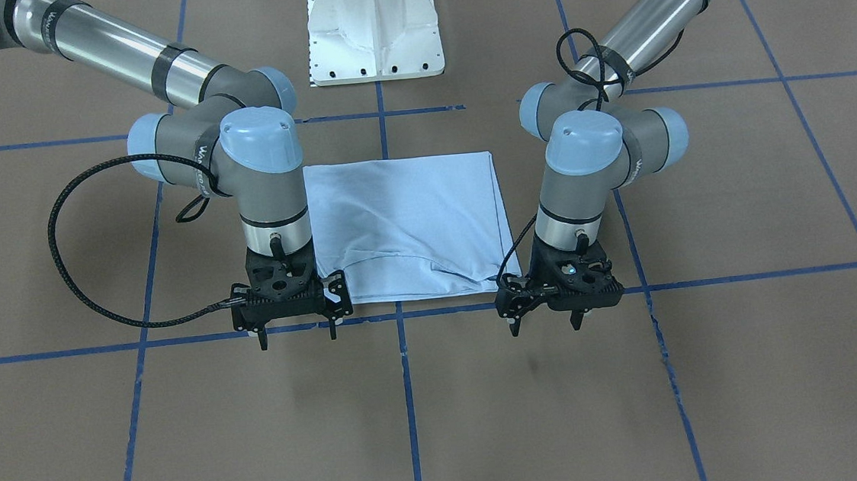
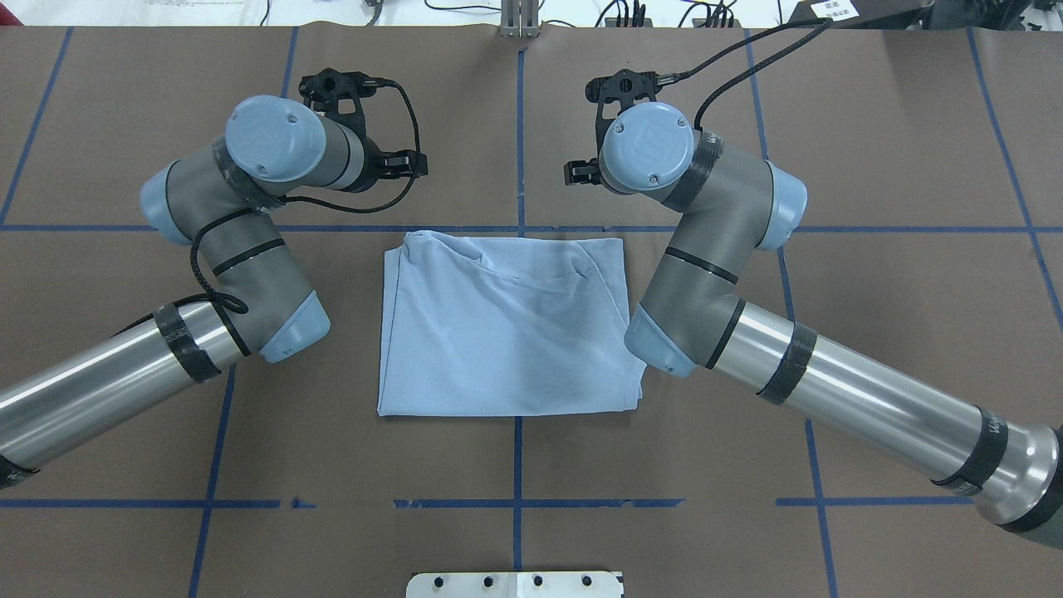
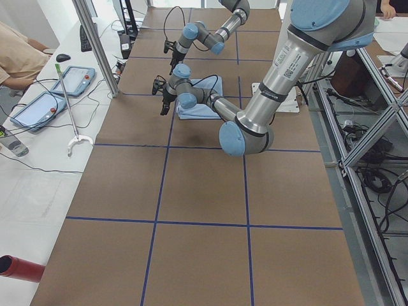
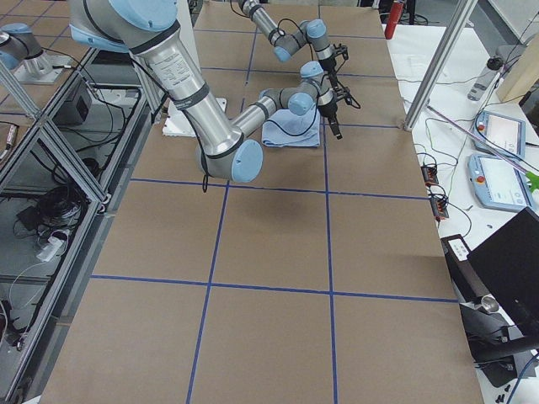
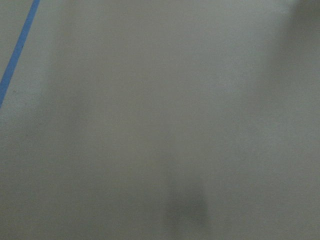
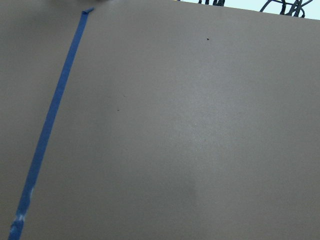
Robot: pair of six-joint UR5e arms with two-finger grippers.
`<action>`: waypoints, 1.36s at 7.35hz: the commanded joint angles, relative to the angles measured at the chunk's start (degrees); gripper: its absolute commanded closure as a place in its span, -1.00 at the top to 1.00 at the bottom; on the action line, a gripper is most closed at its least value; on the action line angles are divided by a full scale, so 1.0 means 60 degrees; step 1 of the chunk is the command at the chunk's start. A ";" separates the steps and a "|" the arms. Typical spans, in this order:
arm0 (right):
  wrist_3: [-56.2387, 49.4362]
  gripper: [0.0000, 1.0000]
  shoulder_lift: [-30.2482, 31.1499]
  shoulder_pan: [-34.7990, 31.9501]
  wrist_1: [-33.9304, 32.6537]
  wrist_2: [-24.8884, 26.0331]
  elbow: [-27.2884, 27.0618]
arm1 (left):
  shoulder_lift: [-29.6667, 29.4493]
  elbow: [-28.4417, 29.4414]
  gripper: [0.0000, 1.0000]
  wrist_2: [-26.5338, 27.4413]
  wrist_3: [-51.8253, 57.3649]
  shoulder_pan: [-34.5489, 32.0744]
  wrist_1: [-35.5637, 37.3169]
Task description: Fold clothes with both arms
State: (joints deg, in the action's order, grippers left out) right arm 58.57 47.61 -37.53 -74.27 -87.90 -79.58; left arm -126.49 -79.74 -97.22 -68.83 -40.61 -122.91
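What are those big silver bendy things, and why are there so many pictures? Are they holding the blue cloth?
Those are two robot arms, the left arm and the right arm. Each ends in a black pincher called a gripper. All the pictures show the same moment from different cameras. One faces the robot from across the table, and one looks down from behind the robot. Two look along the table from its ends, and two tiny cameras ride on the wrists. The wrist ones see mostly brown table and blue tape. On the table lies a light blue T-shirt, folded into a neat rectangle. Nothing is held right now. The left gripper and right gripper are both open and empty. They hang just past the shirt's edge farthest from the robot, one near each corner.
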 commanded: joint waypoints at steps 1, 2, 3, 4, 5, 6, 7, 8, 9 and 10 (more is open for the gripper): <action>0.0009 1.00 0.0020 0.0000 0.0000 -0.0012 -0.0022 | 0.0383 -0.0596 -0.04 -0.0042 -0.1208 0.0569 -0.0037; 0.0009 1.00 0.0020 0.0000 0.0000 -0.0012 -0.0008 | 0.0398 -0.0582 -0.06 -0.0013 -0.1271 0.0731 -0.0052; 0.0009 1.00 0.0020 0.0000 0.0000 -0.0012 -0.0022 | 0.0398 -0.0582 -0.08 -0.0012 -0.1431 0.0820 -0.0052; 0.0009 1.00 0.0020 0.0000 0.0000 -0.0012 -0.0022 | 0.0413 -0.0582 -0.09 0.0002 -0.1447 0.0893 -0.0052; 0.0009 1.00 0.0020 0.0000 0.0000 -0.0012 -0.0008 | 0.0427 -0.0582 -0.09 0.0002 -0.1448 0.0923 -0.0081; 0.0009 1.00 0.0020 0.0000 0.0000 -0.0012 -0.0022 | 0.0428 -0.0567 -0.09 0.0002 -0.1448 0.0967 -0.0081; 0.0009 1.00 0.0020 0.0000 0.0000 -0.0012 -0.0022 | 0.0442 -0.0567 -0.20 0.0002 -0.1448 0.0967 -0.0081; 0.0009 1.00 0.0020 0.0000 0.0000 -0.0012 -0.0022 | 0.0500 -0.0567 -0.49 0.0002 -0.1448 0.0967 -0.0081; 0.0009 1.00 0.0020 0.0000 0.0000 -0.0012 -0.0022 | 0.0515 -0.0553 -0.99 0.0017 -0.1433 0.0953 -0.0081; 0.0009 1.00 0.0020 0.0000 0.0000 -0.0012 -0.0022 | 0.0646 -0.0596 -1.00 0.0017 -0.1433 0.0967 -0.0081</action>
State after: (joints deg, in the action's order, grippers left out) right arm 58.62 47.72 -37.53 -74.27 -87.98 -79.71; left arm -123.29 -83.16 -97.15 -77.47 -34.85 -123.40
